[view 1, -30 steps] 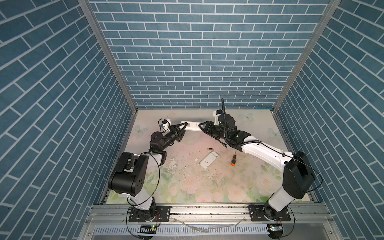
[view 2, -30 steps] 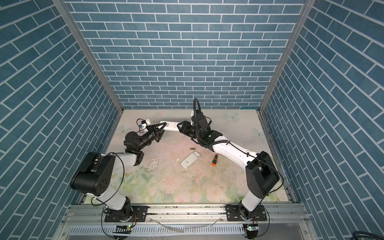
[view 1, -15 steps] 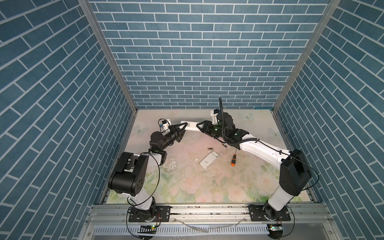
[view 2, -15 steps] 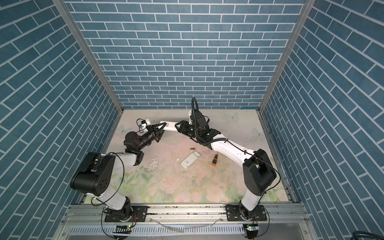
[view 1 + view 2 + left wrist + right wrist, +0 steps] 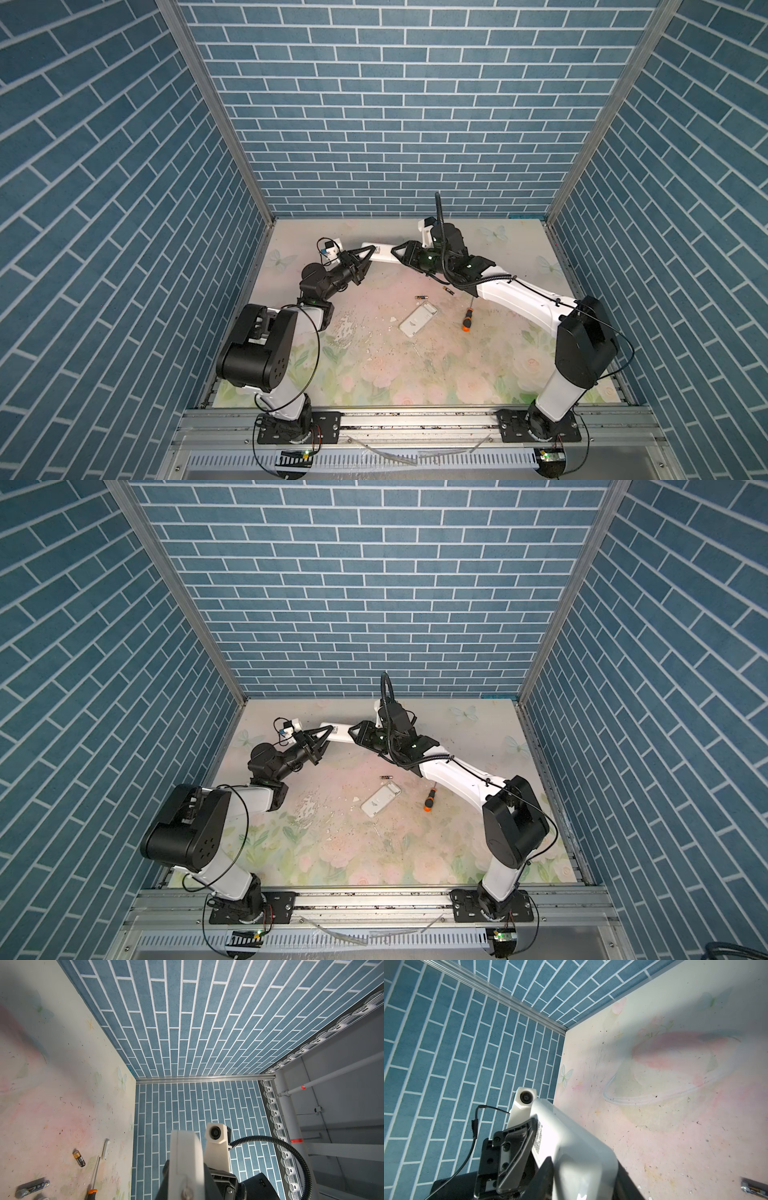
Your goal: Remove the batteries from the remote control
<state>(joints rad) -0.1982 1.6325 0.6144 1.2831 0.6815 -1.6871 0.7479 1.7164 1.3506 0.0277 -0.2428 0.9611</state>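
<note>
The left gripper (image 5: pixel 366 254) pinched one end of the raised remote control (image 5: pixel 382 253). The right gripper (image 5: pixel 398 254) flanked its other end, grip impossible to tell. Below the right gripper, one battery (image 5: pixel 421 297) and another battery (image 5: pixel 448 289) lay on the tabletop (image 5: pixel 374 353).

Screwdriver (image 5: pixel 468 318) right of cover (image 5: pixel 418 319), battery (image 5: pixel 421 297) behind.
</note>
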